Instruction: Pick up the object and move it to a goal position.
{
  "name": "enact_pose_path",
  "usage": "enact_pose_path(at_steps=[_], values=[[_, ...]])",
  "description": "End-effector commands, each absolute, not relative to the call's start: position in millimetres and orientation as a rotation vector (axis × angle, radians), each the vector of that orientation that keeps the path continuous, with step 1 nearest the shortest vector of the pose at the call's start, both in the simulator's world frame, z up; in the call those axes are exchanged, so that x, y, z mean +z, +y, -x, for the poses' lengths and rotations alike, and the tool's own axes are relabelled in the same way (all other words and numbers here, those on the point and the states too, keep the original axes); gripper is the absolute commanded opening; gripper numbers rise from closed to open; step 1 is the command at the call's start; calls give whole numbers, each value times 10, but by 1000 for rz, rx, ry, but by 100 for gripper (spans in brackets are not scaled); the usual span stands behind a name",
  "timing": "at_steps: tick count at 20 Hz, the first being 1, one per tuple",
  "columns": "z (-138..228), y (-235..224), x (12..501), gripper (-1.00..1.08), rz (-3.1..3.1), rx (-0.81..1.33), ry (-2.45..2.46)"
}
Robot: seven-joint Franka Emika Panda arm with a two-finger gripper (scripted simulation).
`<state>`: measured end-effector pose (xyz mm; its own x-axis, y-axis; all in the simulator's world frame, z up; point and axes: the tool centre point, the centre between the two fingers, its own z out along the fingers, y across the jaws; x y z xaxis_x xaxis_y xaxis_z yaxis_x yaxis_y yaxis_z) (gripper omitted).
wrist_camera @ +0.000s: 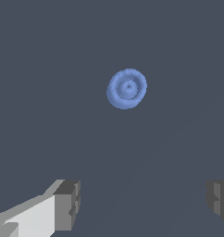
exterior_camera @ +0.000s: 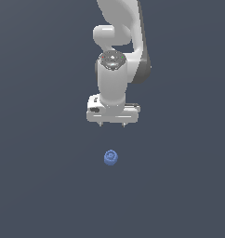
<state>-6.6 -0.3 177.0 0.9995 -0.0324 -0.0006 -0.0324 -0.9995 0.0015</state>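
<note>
The object [exterior_camera: 111,158] is a small blue stubby cylinder with a ringed round top, lying on the dark grey surface. In the wrist view the object [wrist_camera: 127,88] shows its concentric rings from above. My white gripper [exterior_camera: 112,124] hangs above and behind it, fingers pointing down, well apart from it. The gripper [wrist_camera: 141,203] is open: its two grey fingertips [wrist_camera: 67,203] stand wide apart with nothing between them. The object lies ahead of the fingers, not between them.
The white arm [exterior_camera: 119,46] rises behind the gripper out of the exterior view. Around the object there is only plain dark grey surface.
</note>
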Motion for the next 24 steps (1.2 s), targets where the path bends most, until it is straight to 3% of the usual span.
enact_pose_path(at_steps=[1,11,24], values=[[66,-3,1770,100,-3140,-1,-51],[116,303,1773,100,-3150,-5,39],[-46,251,1680,100,-3151,-6,-106]])
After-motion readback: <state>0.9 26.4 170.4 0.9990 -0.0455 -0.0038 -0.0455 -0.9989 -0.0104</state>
